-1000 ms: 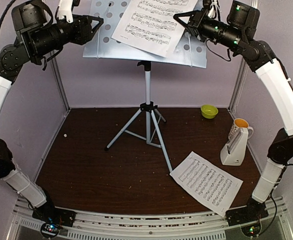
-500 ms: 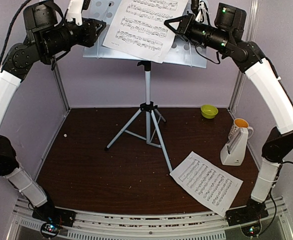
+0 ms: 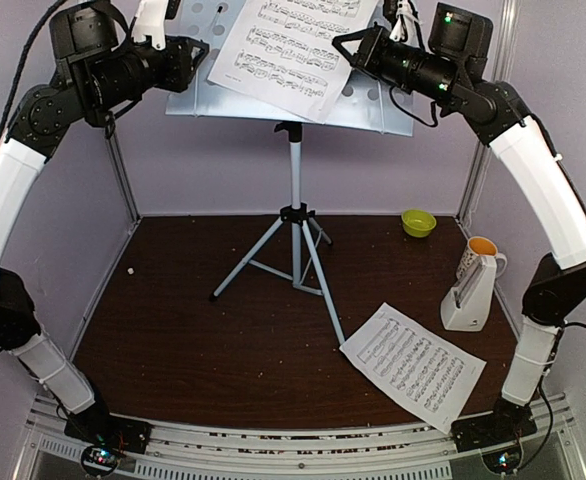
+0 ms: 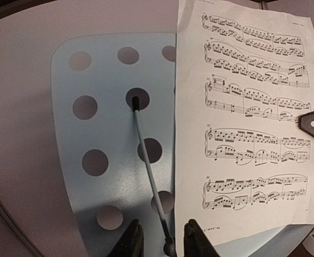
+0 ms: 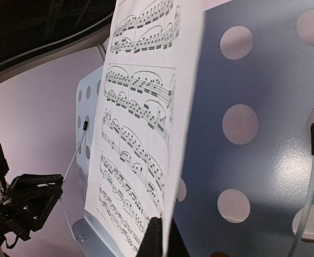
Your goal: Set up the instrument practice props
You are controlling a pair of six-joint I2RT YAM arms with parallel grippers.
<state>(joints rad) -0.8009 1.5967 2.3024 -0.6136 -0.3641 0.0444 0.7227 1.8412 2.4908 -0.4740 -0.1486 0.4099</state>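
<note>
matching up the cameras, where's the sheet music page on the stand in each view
top external: sheet-music page top centre, tilted across the stand desk
left wrist: fills the right half
right wrist: centre strip, top to bottom
shared landmark: the desk's round holes

White link shells (image 3: 1,205), black joints (image 3: 43,112), black cables (image 3: 13,75), green lights (image 3: 447,18).

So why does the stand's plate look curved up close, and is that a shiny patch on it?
Left wrist view: the wide lens bows the edges of the desk, yet the page reads sharp. Right wrist view: light glares off the desk's lower right, and the page's near edge blurs. Top view: even light.
</note>
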